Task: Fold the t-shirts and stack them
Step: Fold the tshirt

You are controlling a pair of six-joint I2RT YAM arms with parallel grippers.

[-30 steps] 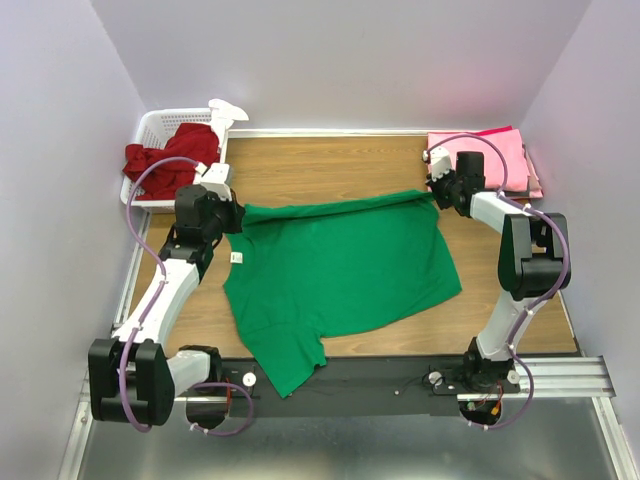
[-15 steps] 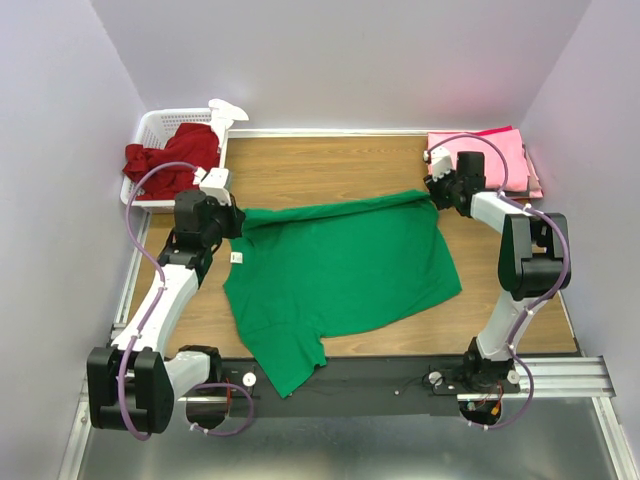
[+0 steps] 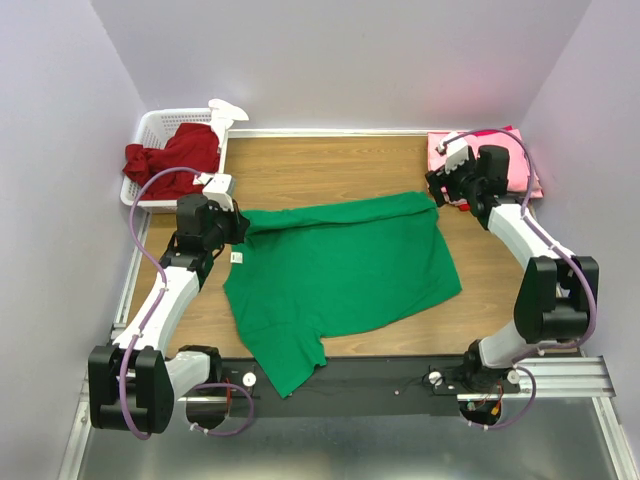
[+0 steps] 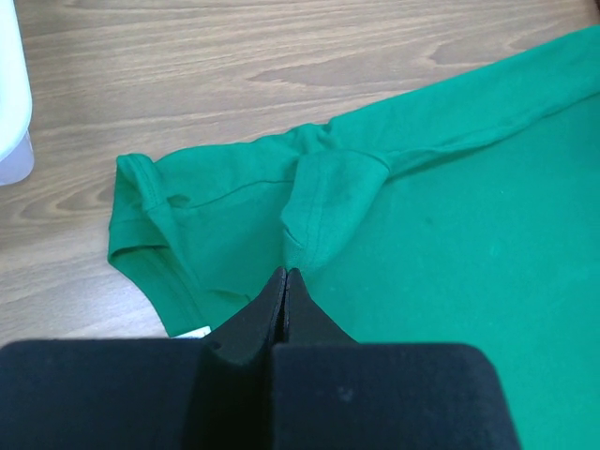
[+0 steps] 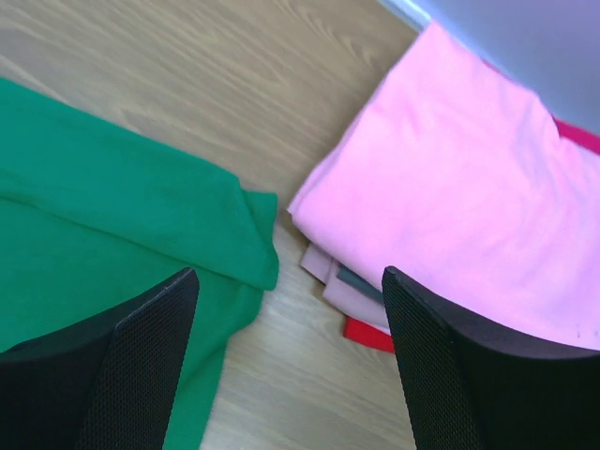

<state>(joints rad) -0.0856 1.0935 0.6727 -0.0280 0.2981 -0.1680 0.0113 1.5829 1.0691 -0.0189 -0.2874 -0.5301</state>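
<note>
A bright green t-shirt (image 3: 340, 270) lies spread on the wooden table, its far edge folded over toward me. My left gripper (image 3: 235, 228) sits at the shirt's far left corner. In the left wrist view the left gripper (image 4: 286, 274) is shut, and the green cloth (image 4: 450, 234) puckers up into its tips. My right gripper (image 3: 447, 180) hovers open over bare wood. It holds nothing and sits between the shirt's right corner (image 5: 112, 197) and a folded pink stack (image 5: 450, 187). A dark red t-shirt (image 3: 175, 160) lies crumpled in the basket.
The white slotted basket (image 3: 150, 125) stands at the far left corner. The pink stack (image 3: 520, 160) rests at the far right corner, with red and grey layers under it. A black rail runs along the near edge, and the shirt's sleeve hangs over it.
My right gripper has opened, let go of the shirt's far right corner and drawn back toward the pink stack. The left gripper has shifted slightly and stays shut.
</note>
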